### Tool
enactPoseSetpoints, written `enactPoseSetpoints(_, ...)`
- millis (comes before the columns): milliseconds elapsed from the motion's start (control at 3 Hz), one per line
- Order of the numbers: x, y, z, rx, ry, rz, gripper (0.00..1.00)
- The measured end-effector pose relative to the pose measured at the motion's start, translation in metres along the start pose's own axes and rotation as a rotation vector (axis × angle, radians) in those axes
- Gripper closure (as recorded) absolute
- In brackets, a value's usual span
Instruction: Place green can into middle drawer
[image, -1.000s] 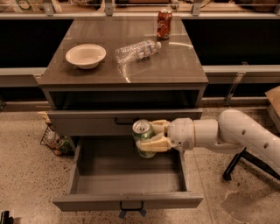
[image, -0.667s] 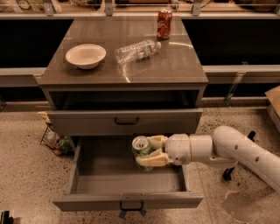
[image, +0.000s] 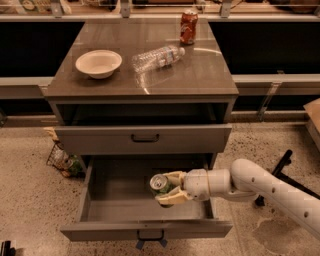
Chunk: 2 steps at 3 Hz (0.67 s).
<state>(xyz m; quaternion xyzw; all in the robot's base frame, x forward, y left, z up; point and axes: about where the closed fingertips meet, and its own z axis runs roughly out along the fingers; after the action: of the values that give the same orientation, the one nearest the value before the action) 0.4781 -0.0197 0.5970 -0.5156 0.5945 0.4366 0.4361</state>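
Note:
The green can (image: 160, 186) has a silver top with a pull tab and stands upright. My gripper (image: 169, 189) is shut on the green can, with one cream finger (image: 173, 177) behind it and one in front. It holds the can inside the open middle drawer (image: 146, 231), low over the drawer floor at its middle right. I cannot tell whether the can touches the floor. The white arm reaches in from the right.
The shallower drawer (image: 144, 138) above is shut, with an open slot over it. On the cabinet top stand a white bowl (image: 98, 63), a lying clear plastic bottle (image: 157, 57) and a red soda can (image: 188, 27). A wire basket (image: 62, 161) sits on the floor left; a chair base (image: 275, 174) is right.
My gripper has moved down with the green can, from level with the drawer's upper edge to deep inside the open drawer.

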Motion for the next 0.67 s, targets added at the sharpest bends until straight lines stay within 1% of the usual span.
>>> enactPoseSetpoints(333,0.047,-0.014,0.018,0.001,0.056,-0.03,1.0)
enactPoseSetpoints(667,0.083,-0.032,0.035,0.039,0.073,-0.036,1.0)
